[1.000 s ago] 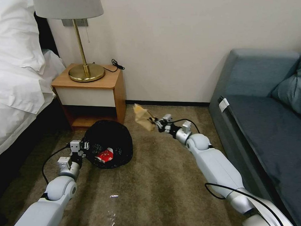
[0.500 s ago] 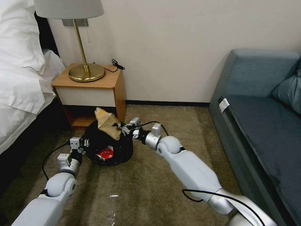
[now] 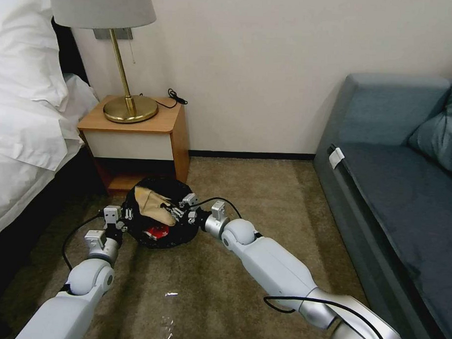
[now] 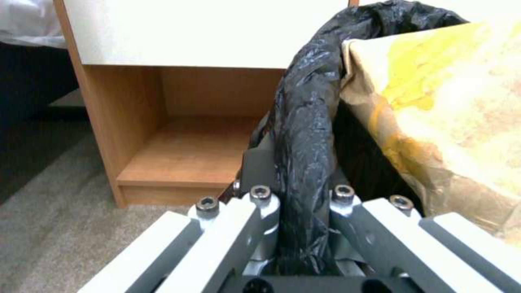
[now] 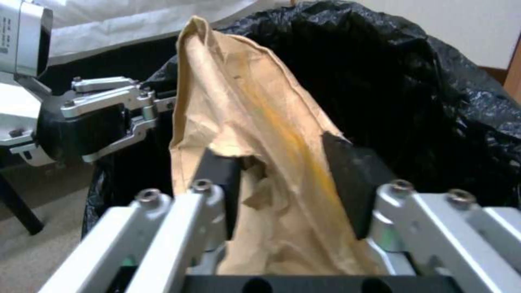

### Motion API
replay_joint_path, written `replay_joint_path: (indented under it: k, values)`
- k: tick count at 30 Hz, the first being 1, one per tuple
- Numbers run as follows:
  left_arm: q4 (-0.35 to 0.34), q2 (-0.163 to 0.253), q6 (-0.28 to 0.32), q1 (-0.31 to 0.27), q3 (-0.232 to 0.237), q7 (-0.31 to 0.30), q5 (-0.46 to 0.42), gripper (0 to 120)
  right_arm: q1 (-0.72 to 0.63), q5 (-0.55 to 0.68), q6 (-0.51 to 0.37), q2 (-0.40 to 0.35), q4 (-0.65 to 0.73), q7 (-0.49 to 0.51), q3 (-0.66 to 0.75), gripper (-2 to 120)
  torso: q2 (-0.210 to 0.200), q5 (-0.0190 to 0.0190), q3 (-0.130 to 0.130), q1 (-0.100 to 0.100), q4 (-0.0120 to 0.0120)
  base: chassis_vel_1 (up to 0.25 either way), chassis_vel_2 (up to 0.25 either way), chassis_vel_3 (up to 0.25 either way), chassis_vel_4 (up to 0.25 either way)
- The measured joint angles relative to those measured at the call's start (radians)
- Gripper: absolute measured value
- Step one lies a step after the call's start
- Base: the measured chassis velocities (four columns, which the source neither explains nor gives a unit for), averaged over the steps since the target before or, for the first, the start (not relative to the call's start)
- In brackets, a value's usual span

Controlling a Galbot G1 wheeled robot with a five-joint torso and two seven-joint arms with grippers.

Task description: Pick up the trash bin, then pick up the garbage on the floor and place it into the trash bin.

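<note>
The trash bin point(image 3: 182, 228), lined with a crinkly black bag, sits in front of the nightstand. My left gripper point(image 3: 127, 218) is shut on its left rim; the left wrist view shows the black bag rim point(image 4: 304, 134) pinched between the fingers point(image 4: 260, 203). My right gripper point(image 3: 176, 212) reaches over the bin's mouth, opening on a crumpled brown paper bag point(image 3: 150, 202) that leans down into the bin. The right wrist view shows that paper bag point(image 5: 255, 122) between the dark pads point(image 5: 347, 183). A red-white packet point(image 3: 157, 232) lies inside the bin.
A wooden nightstand point(image 3: 138, 137) with a brass lamp point(image 3: 124, 106) stands just behind the bin, the bed point(image 3: 25, 123) to its left. A blue-grey sofa point(image 3: 398, 185) lines the right side. A small white scrap point(image 3: 171, 294) and a clear shiny piece point(image 3: 167, 325) lie on the tan carpet.
My right arm swung left and lowered, carrying the paper bag from open carpet to the bin's mouth and down into it. The left gripper kept its hold on the rim.
</note>
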Motion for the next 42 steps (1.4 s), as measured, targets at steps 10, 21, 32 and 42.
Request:
replay_joint_path:
  k: [10,21,32,42]
  values:
    - [-0.007,0.001,0.0,0.011,-0.006,-0.011,0.003,4,-0.009,-0.006,-0.004,-0.022,0.059,0.014,0.013,79,0.0,0.0,0.0,0.0,0.0,0.0,0.0,0.0,0.0]
    - [-0.02,0.004,0.002,0.026,-0.015,-0.016,0.004,4,-0.004,-0.022,0.003,-0.05,0.084,0.02,-0.007,100,0.0,0.0001,0.0,0.0,0.0,0.0,0.0,0.0,0.0]
    - [-0.038,0.003,0.012,0.039,-0.018,-0.027,0.011,4,0.268,0.015,-0.102,-0.103,0.071,0.015,-0.296,100,0.0,0.0001,0.0,0.0,0.0003,0.0,0.0,0.0,0.0]
    - [-0.034,0.001,0.012,0.052,-0.023,-0.028,0.025,4,0.464,0.06,-0.171,-0.119,0.058,-0.083,-0.485,100,0.0,0.0001,0.0,0.0,0.0002,0.0,0.0,0.0,0.0]
